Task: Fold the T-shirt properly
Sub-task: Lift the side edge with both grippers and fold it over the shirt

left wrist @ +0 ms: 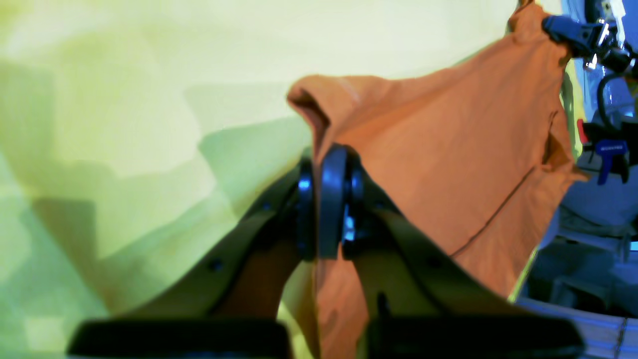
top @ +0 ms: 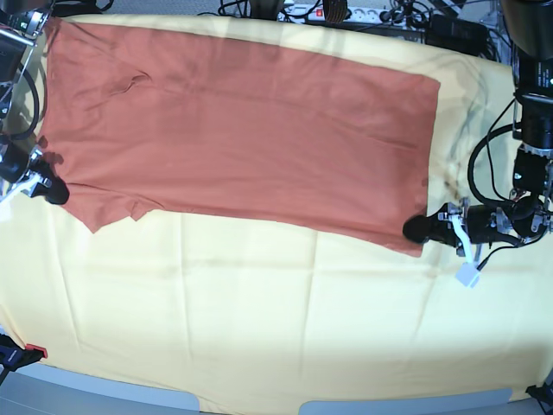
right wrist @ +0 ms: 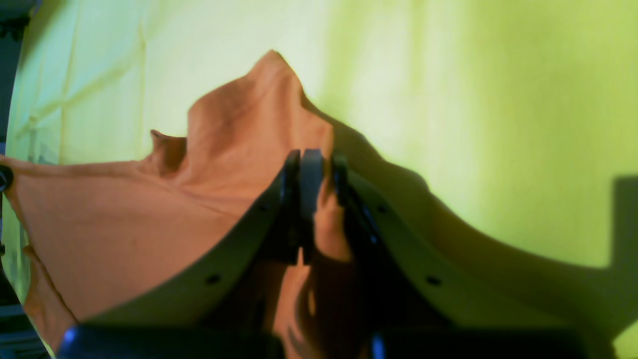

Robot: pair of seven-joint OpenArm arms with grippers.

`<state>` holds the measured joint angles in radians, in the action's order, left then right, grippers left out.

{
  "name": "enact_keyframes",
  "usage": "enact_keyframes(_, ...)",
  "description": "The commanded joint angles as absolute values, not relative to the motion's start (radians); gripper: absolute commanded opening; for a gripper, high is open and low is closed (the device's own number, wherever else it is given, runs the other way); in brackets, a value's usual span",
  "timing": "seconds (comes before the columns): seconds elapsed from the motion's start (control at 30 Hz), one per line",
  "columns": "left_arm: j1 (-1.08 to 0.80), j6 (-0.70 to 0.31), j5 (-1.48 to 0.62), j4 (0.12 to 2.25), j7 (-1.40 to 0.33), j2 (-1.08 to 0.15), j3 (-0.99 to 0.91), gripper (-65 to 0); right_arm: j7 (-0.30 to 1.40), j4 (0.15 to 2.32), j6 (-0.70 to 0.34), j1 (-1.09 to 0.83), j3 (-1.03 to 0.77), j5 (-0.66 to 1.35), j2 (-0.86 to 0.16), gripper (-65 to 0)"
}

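The rust-orange T-shirt [top: 242, 130] is spread over the far half of the table, its near edge held up by both grippers, its hem toward the base view's right. My left gripper [top: 416, 229] is shut on the near hem corner; in the left wrist view its jaws [left wrist: 326, 199] pinch the fabric [left wrist: 448, 149], which rises in a fold. At the shirt's other end, by the near sleeve, my right gripper [top: 54, 192] is shut on the edge. The right wrist view shows those jaws [right wrist: 311, 184] closed on a lifted peak of the cloth [right wrist: 124, 209].
A pale yellow cloth [top: 259, 320] covers the table under the shirt. Cables and a power strip [top: 346, 13] run along the far edge. The grey table rim [top: 130, 398] shows at the front. The right arm [left wrist: 583, 30] appears at the top right of the left wrist view.
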<state>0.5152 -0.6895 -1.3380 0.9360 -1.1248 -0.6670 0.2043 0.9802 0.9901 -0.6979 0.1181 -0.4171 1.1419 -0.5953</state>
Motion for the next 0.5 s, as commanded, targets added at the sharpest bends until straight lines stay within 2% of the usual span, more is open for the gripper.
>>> enact_keyframes(0.0,0.546,-0.698,-1.330,0.948,-1.085,-0.683,0.195,-65.0,0.954,1.008,-0.698,0.156,-0.423,1.167,-0.626,-65.0)
enact_keyframes(0.1,0.546,-0.698,-1.264,0.947,-1.035,-0.675,0.195,-65.0,0.941,1.008,-0.698,0.208,-0.419,1.076,-0.624,-65.0)
enact_keyframes(0.47,0.546,-0.698,-1.034,0.947,-0.796,-0.664,0.195,-65.0,0.695,1.008,-0.698,0.283,-0.258,0.748,-0.610,-65.0)
